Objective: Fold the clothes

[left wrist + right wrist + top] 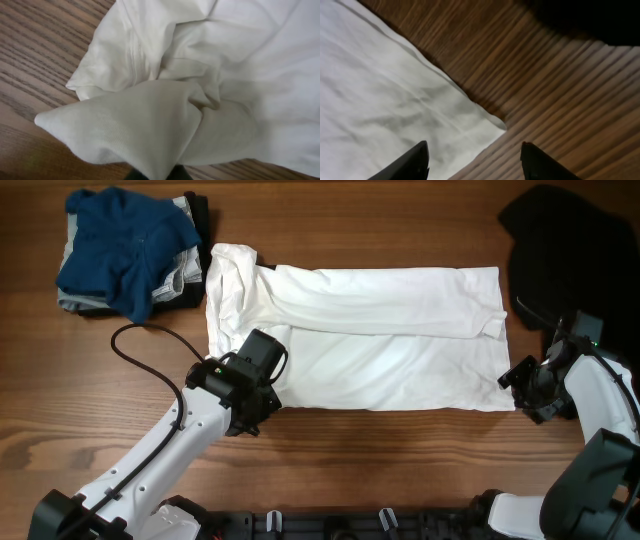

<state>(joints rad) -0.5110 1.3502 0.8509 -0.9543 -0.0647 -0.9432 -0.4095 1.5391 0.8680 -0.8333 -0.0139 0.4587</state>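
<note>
A white T-shirt point(380, 340) lies partly folded across the middle of the table, plain side up, no lettering visible. My left gripper point(262, 385) is shut on the shirt's lower left corner; the left wrist view shows the pinched white fabric point(150, 120) bunched up over the jaws. My right gripper point(520, 385) is open at the shirt's lower right corner; in the right wrist view the corner point(490, 122) lies between the two spread fingers point(475, 162). A black garment point(575, 250) lies at the far right. A blue garment point(130, 240) tops a pile at the far left.
The pile at the far left also holds grey and black pieces point(185, 275). A black cable point(150, 365) loops over the wood beside my left arm. The table's front edge runs along the bottom.
</note>
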